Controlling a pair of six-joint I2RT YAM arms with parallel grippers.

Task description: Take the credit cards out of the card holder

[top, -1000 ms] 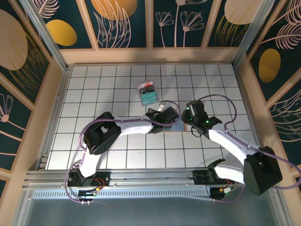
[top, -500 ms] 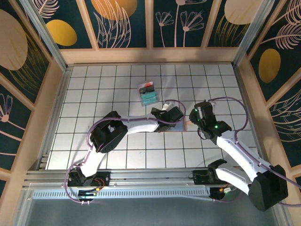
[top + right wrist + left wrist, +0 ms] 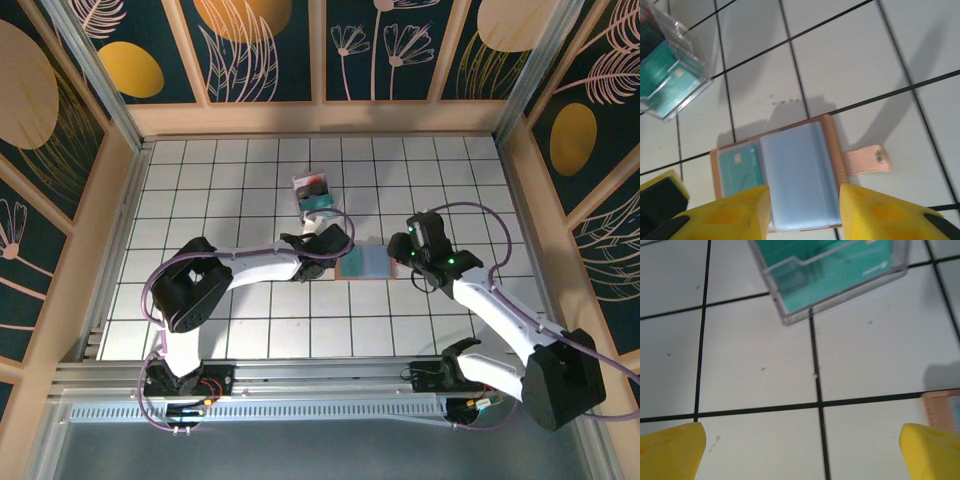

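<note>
The card holder (image 3: 366,264) lies open and flat on the white tiled table, pinkish-tan rim around grey-blue sleeves (image 3: 797,182). A teal credit card (image 3: 740,167) sits in its left pocket, and the tan strap tab (image 3: 867,160) sticks out to the right. My right gripper (image 3: 805,216) hovers over the holder's right half, yellow fingers apart on either side of the sleeve, gripping nothing; from above it (image 3: 398,252) is at the holder's right edge. My left gripper (image 3: 800,452) is wide open over bare tile, just left of the holder (image 3: 942,407).
A clear box of teal cards (image 3: 315,197) with red and black parts lies one tile beyond the holder, near my left gripper (image 3: 338,240); the box (image 3: 830,275) is close ahead of the left fingers. Wooden walls ring the table.
My left arm has pulled back to the left off the card holder, which now lies uncovered and open. My right gripper has stayed over the holder's right half.
</note>
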